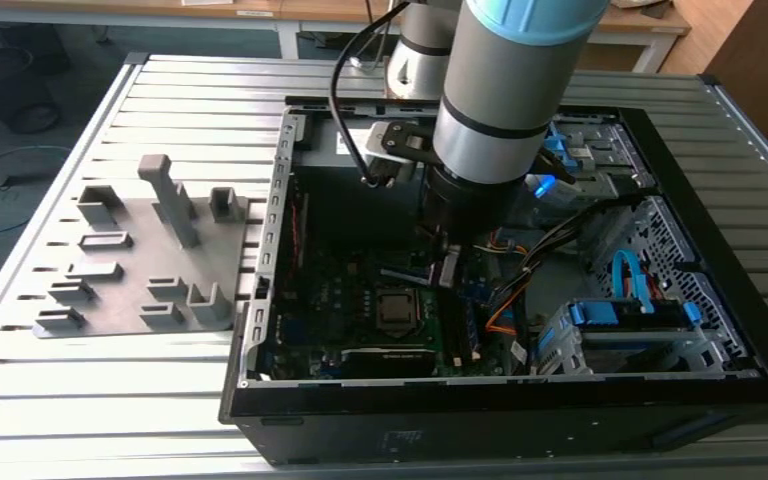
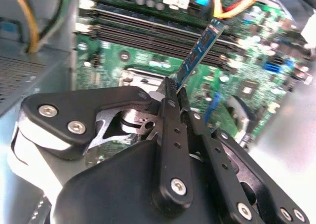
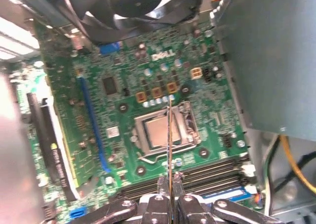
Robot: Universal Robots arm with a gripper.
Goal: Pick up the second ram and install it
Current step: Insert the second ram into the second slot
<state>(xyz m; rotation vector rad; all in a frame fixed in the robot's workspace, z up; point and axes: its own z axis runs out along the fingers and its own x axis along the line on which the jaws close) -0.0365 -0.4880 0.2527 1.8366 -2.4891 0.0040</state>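
My gripper (image 2: 173, 88) is shut on the second ram (image 2: 200, 49), a narrow blue-green stick with small chips, pinched near its middle between the two black fingers (image 2: 170, 130). The stick points out over the motherboard toward the dark memory slots (image 2: 148, 36), its far end close above them and tilted. In the first wrist view the ram (image 3: 170, 135) appears edge-on as a thin line over the processor socket (image 3: 160, 132), rising from the gripper (image 3: 170, 183), with the slots (image 3: 207, 172) beside it. In the exterior view the gripper (image 1: 444, 265) hangs inside the open computer case (image 1: 277, 250).
A grey fixture plate (image 1: 131, 270) with upright holders lies on the slatted table at the exterior view's left. Inside the case are a black fan (image 3: 133, 2), orange and yellow cables (image 2: 232, 7), blue drive brackets (image 1: 631, 310) and a metal housing (image 3: 271, 56).
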